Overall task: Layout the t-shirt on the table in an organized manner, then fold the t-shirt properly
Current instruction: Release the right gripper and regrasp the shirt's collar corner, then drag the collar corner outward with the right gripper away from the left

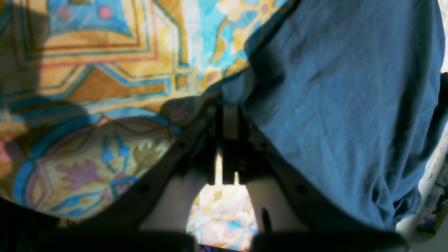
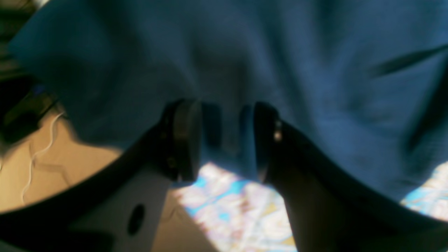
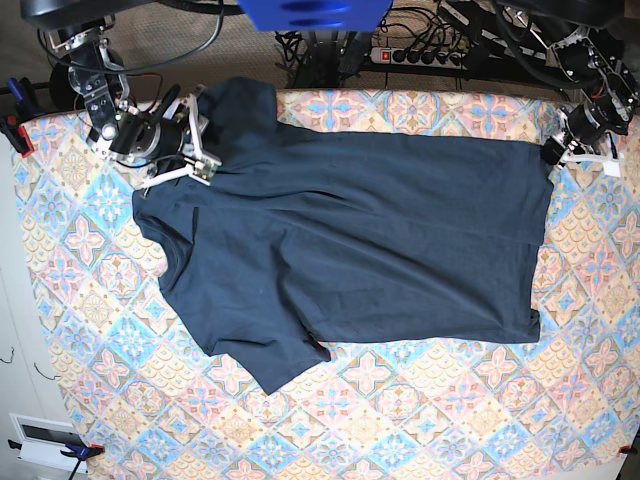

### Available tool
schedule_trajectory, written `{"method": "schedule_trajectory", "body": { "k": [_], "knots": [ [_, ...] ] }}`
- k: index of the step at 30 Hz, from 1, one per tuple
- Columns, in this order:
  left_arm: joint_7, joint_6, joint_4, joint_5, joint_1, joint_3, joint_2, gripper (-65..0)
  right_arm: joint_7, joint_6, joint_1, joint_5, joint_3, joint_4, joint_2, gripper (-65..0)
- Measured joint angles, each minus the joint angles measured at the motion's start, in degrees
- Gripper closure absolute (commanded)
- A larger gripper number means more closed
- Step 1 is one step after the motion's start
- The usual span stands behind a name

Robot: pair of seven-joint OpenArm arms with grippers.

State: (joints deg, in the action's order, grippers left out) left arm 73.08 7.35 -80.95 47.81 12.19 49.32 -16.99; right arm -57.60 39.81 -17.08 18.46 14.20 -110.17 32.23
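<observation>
- We see the t-shirt spread across the far half of the table, with bare cloth along the near edge.
- Our right gripper stands partly parted around fabric (wrist view only).
- Our left gripper pinches the hem at the far corner.

The t-shirt is spread flat on the worktop, its length laid across the base view. The left end effector is placed at its far right corner, the right end effector at its far left sleeve.
</observation>
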Motion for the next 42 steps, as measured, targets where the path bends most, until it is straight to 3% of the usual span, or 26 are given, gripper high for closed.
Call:
{"method": "schedule_trajectory", "body": {
  "k": [4, 8, 17, 20, 24, 29, 31, 42],
  "knots": [
    [0.0, 0.0, 0.0, 0.0, -0.1, 0.0, 0.0, 0.0, -0.8, 0.3, -0.9, 0.0, 0.0, 3.3, 0.0, -3.6],
    [0.0, 0.0, 0.0, 0.0, -0.1, 0.0, 0.0, 0.0, -0.3, 0.3, -0.5, 0.0, -1.5, 5.6, -0.2, -3.3],
    [0.0, 0.0, 0.0, 0.0, -0.1, 0.0, 0.2, 0.0, -0.2, 0.2, -0.4, -0.1, -13.6, 10.0, -0.4, -3.4],
    [0.0, 0.0, 0.0, 0.0, -0.1, 0.0, 0.2, 0.0, -0.4, 0.2, -0.7, 0.0, -16.0, 9.9, -0.5, -8.9],
    [0.0, 0.0, 0.0, 0.0, 0.1, 0.0, 0.2, 0.0, -0.2, 0.1, -0.6, 0.0, -16.7, 9.7, -0.5, -27.0],
    [0.0, 0.0, 0.0, 0.0, 0.1, 0.0, 0.2, 0.0, -0.2, 0.2, -0.7, 0.2, -16.5, 9.7, -0.5, -43.9],
    [0.0, 0.0, 0.0, 0.0, 0.1, 0.0, 0.2, 0.0, -0.2, 0.2, -0.7, 0.2, -16.5, 9.8, -0.6, -45.5],
    [0.0, 0.0, 0.0, 0.0, 0.0, 0.0, 0.2, 0.0, 0.1, 0.0, 4.0, 12.9, -18.3, 19.4, -0.5, -45.6]
  ]
}}
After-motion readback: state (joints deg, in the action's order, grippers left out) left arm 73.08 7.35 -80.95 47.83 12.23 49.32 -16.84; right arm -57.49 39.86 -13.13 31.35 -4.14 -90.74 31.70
